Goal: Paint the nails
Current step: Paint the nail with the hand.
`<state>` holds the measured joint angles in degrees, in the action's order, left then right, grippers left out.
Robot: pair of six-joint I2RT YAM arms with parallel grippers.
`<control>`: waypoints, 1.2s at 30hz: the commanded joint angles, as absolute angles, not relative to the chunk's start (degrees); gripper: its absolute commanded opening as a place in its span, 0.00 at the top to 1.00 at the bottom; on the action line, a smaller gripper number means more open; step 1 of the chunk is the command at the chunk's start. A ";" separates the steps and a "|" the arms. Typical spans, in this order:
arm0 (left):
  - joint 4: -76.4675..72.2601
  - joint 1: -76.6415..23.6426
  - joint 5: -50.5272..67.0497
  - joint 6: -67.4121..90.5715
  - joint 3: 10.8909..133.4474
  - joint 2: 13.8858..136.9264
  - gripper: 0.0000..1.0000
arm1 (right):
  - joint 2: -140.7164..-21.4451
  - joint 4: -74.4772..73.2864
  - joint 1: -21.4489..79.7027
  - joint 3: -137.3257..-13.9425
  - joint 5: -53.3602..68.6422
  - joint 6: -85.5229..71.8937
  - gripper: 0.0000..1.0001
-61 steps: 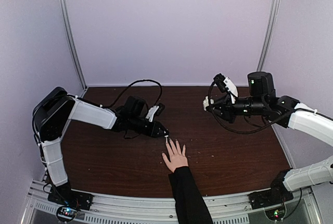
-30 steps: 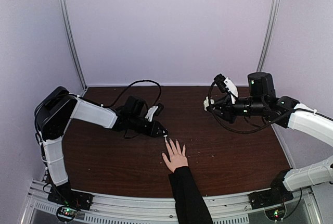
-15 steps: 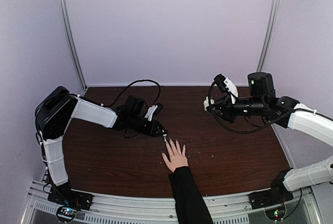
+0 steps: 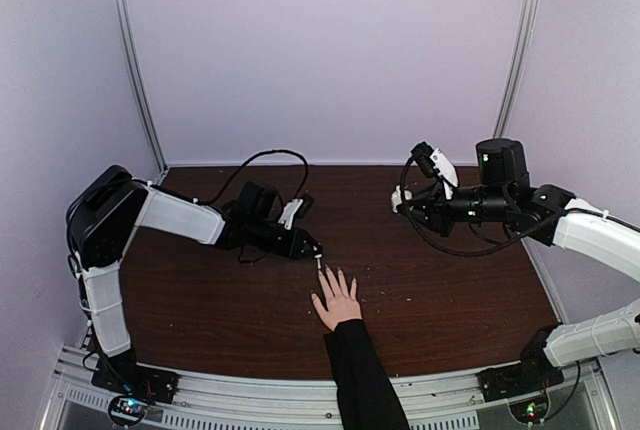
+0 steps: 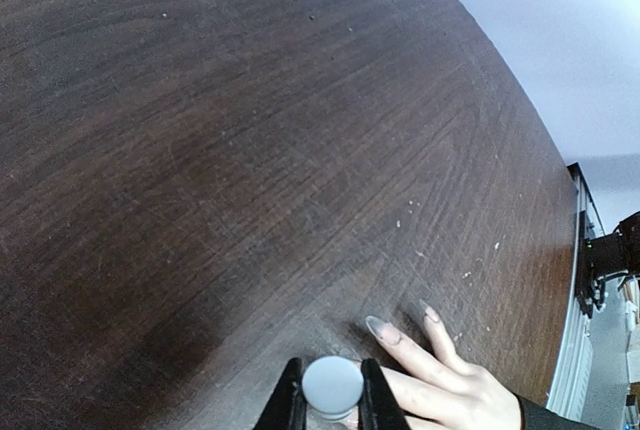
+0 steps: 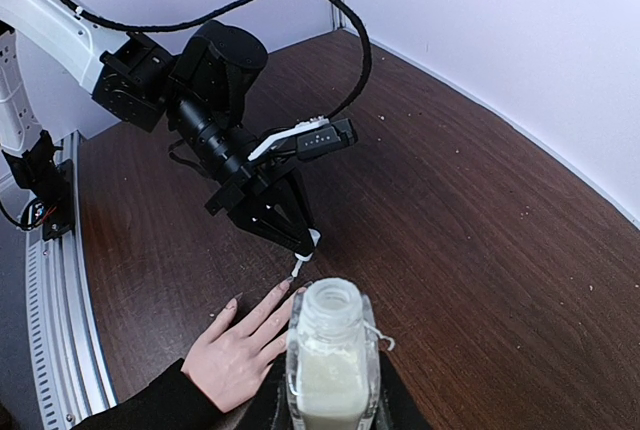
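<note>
A light-skinned hand [image 4: 338,304] in a black sleeve lies flat on the dark wooden table [image 4: 450,280], fingers spread. Two of its nails [image 5: 378,328] show in the left wrist view, and they are greyish. My left gripper [image 4: 311,249] is shut on the white cap [image 5: 333,386] of a small brush. The brush tip [image 6: 298,269] points down at the tip of the finger nearest my left arm [image 4: 322,276]. The cap hides that nail in the left wrist view. My right gripper [image 4: 404,202] is shut on an uncapped clear bottle [image 6: 331,364] of pale polish, held upright above the table at the right.
A black cable [image 4: 262,160] loops over the table behind my left arm. Pale walls and metal corner posts [image 4: 135,60] enclose the back and sides. The sleeve [image 4: 362,380] reaches in over the table's front edge between the arm bases.
The left gripper with the brush has crept a touch toward the back left over the fingertip. The hand, the right arm and the bottle have held still.
</note>
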<state>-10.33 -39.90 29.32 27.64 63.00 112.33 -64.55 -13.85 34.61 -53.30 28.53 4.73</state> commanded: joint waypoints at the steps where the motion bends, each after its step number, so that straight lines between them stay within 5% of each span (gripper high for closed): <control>1: -13.60 -39.42 30.12 27.91 62.40 110.12 1.00 | -64.20 -12.01 34.18 -53.04 28.72 4.68 1.00; 36: -13.54 -40.66 32.63 27.07 61.48 110.59 1.00 | -64.06 -11.76 34.16 -52.73 28.83 4.66 1.00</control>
<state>-11.97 -40.25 31.94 27.64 61.54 111.53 -64.55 -13.47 34.57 -53.28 28.53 4.73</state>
